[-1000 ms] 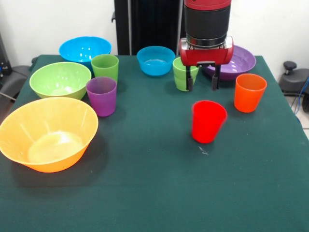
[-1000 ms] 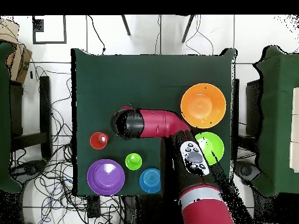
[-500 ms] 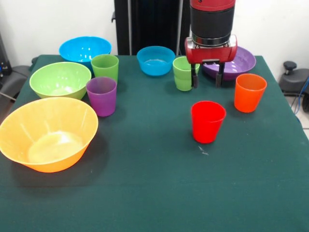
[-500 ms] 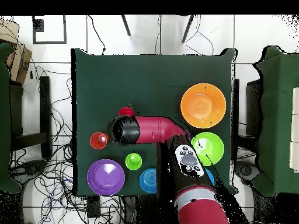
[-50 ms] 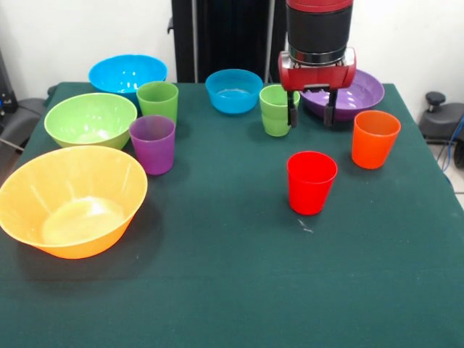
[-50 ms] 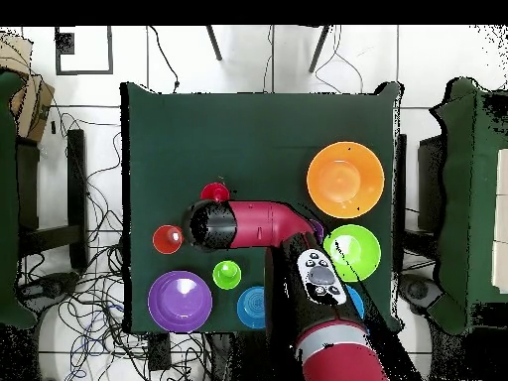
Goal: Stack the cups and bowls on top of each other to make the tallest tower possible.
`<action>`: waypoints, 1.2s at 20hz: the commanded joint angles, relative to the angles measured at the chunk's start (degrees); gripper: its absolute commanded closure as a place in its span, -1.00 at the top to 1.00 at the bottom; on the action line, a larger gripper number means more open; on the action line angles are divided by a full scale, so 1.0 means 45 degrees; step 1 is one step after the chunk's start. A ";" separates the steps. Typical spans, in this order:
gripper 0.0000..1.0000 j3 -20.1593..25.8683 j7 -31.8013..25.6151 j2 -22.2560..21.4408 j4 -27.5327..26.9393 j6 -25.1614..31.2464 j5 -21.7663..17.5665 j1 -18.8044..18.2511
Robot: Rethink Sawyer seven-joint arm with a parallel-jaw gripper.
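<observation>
Open cloth lies before the red cup (image 5: 312, 181); cups and bowls crowd the back and left.

Front camera faces the table (image 5: 217, 290); overhead looks straight down.

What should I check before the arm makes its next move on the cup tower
1. Tool open and empty: ok.
2. Red cup upright, standing free on the table: ok.
3. Orange cup upright and apart from the red cup: ok.
4. Tool clear of the green cup beside it: cannot tell, one finger overlaps it in the front view.
5. Any stack started: not ok, apart from that green cup, which looks like two nested.
</observation>
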 commanded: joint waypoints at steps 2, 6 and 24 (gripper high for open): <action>1.00 0.1284 -0.0120 0.0642 -0.1257 0.0727 -0.0022 -0.0135; 1.00 0.1336 -0.0464 0.0953 -0.2043 0.1271 -0.0105 -0.0078; 1.00 0.1392 -0.0707 0.1334 -0.3199 0.2257 -0.0395 0.0137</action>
